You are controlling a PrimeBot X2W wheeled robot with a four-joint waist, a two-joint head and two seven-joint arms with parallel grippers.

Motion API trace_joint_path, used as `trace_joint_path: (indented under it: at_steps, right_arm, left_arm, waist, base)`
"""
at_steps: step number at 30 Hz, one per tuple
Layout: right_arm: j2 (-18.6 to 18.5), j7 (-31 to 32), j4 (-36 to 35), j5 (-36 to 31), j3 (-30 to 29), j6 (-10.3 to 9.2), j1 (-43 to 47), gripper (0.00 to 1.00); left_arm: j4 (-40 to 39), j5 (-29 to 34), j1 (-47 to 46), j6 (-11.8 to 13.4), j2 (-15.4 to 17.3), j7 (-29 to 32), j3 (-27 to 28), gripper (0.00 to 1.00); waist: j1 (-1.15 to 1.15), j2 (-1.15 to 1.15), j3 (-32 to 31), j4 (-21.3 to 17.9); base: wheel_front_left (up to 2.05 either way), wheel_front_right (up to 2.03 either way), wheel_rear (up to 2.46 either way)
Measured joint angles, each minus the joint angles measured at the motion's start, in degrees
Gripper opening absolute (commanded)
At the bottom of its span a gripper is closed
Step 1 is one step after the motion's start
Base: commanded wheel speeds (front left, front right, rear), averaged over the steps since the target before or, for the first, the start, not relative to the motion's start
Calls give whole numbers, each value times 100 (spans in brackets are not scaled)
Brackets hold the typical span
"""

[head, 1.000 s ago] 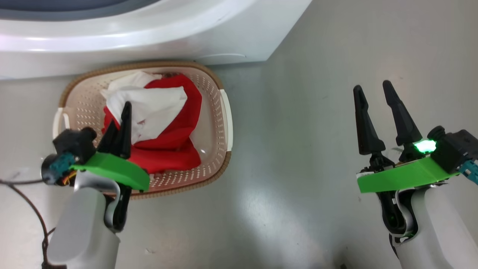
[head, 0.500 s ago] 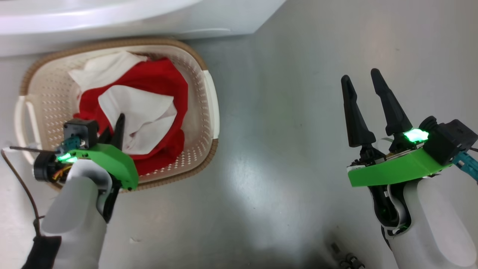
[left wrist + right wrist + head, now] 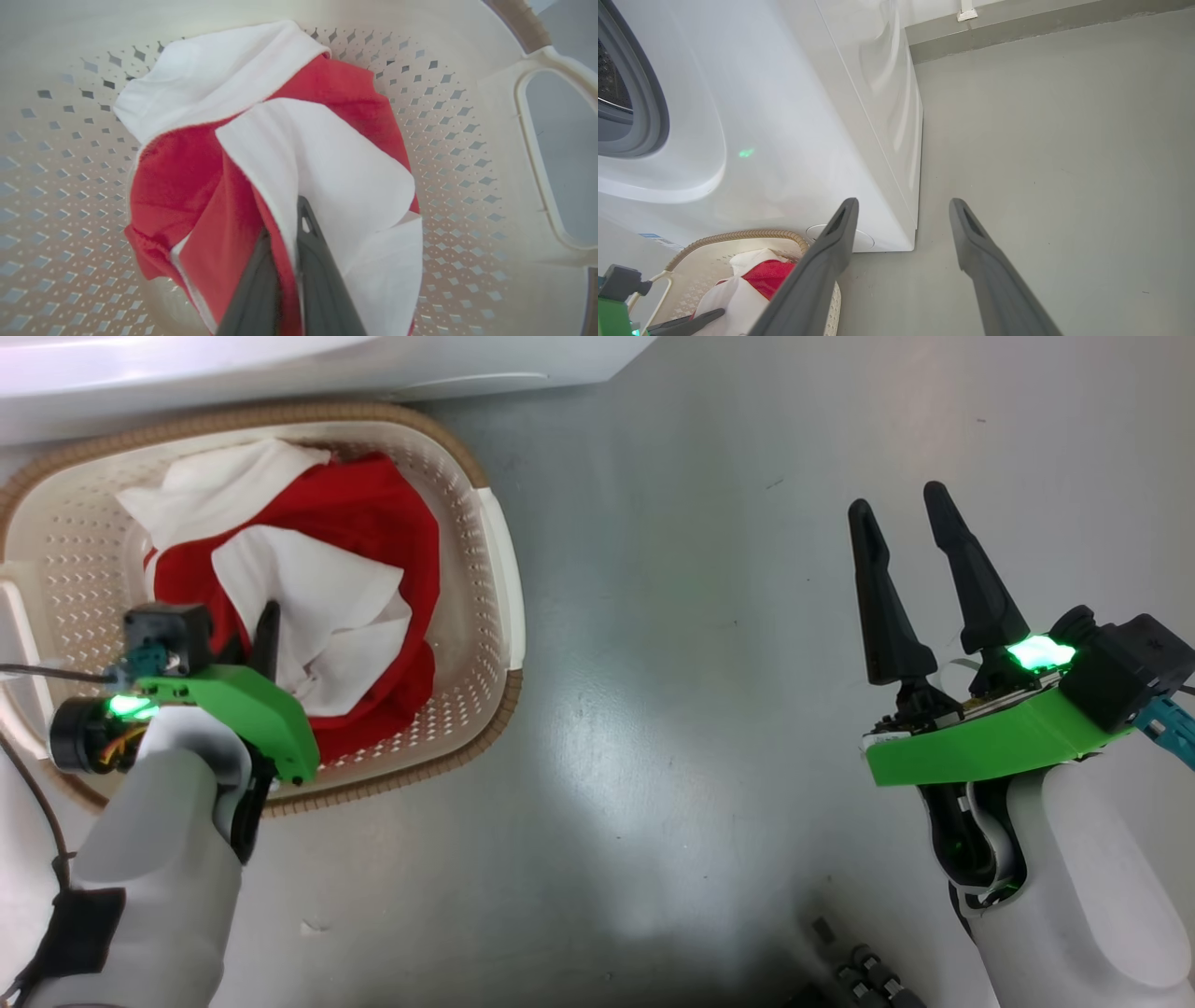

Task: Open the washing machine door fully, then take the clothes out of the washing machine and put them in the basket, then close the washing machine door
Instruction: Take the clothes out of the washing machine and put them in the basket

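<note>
The clothes (image 3: 373,513), red with white panels, lie bunched in the cream basket (image 3: 490,551) on the floor in front of the white washing machine (image 3: 280,364). My left gripper (image 3: 266,621) reaches down into the basket and is shut on a fold of the clothes (image 3: 336,163); in the left wrist view red fabric is pinched between the fingers (image 3: 317,261). Over bare floor to the right, my right gripper (image 3: 901,509) is open and holds nothing. The right wrist view shows the machine's grey gasket (image 3: 649,93) and the basket's rim (image 3: 738,234). The washing machine door is out of view.
Grey floor (image 3: 700,663) stretches between and right of the arms. A dark cable (image 3: 37,803) hangs by my left forearm. Some small dark parts (image 3: 854,971) lie at the bottom edge. A wall skirting (image 3: 1041,23) runs behind the machine.
The head camera has tilted, shifting the basket left and up in the picture. My left gripper has gone lower into the basket with the clothes, whose white panel has spread out. The right gripper keeps its pose.
</note>
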Motion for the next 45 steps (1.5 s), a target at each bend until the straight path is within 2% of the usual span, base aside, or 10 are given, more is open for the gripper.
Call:
trace_joint_path:
  at_steps: [10, 19, 33, 45]
  right_arm:
    - [0, 0, 71, -2, -70, 0, -2, 100]
    - [0, 0, 196, -51, -145, 0, 12, 100]
    - [1, 0, 474, -188, -296, 0, 624, 100]
    - [3, 0, 626, -281, -379, 0, 1260, 100]
  left_arm:
    - [-175, -324, 18, 0, -2, 0, 3, 100]
    - [-767, -452, 639, 0, 5, -1, 327, 100]
    - [-2601, 69, 2037, 0, -126, -1, 1329, 100]
    - [-4257, 639, 3389, 0, -312, -1, 1846, 100]
  waist:
    - [0, 0, -210, 126]
    - [0, 0, -692, 236]
    - [0, 0, -1883, 354]
    - [0, 0, -2953, 421]
  base:
    - [0, 0, 0]
    - [0, 0, 0]
    - [0, 0, 0]
    - [0, 0, 0]
